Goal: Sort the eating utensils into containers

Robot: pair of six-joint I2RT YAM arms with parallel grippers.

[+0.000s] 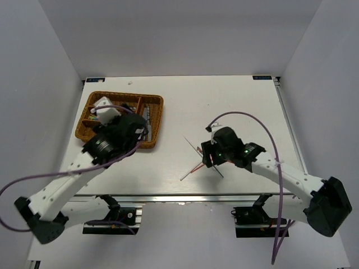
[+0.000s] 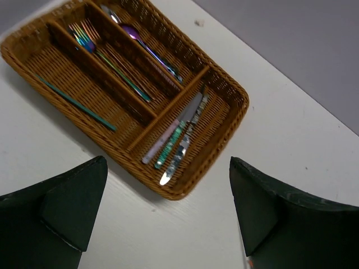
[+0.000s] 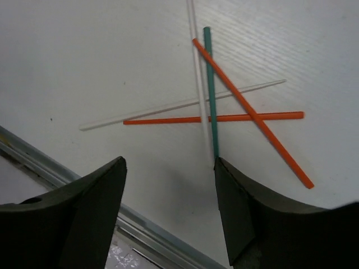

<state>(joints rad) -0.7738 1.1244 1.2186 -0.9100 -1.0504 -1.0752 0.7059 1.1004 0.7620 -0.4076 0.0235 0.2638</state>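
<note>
Right gripper (image 3: 168,163): jaws wide apart, empty, bottom of frame. Green chopstick (image 3: 211,95), 2 orange chopsticks (image 3: 168,120) and 2 pale grey chopsticks (image 3: 197,61) lie crossed on white table (image 3: 84,56), just above fingertips.

Left gripper (image 2: 168,168): jaws wide apart, empty. Brown woven wicker tray (image 2: 174,193) upper left, beyond fingertips.

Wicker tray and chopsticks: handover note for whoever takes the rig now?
Left gripper: open, empty, above the tray corner.
Right gripper: open, empty, above the crossed chopsticks on the table.
Done: knives, forks, spoons and one teal chopstick lie in separate tray compartments.
Left: those five crossed ones, two orange, two pale, one teal.
</note>
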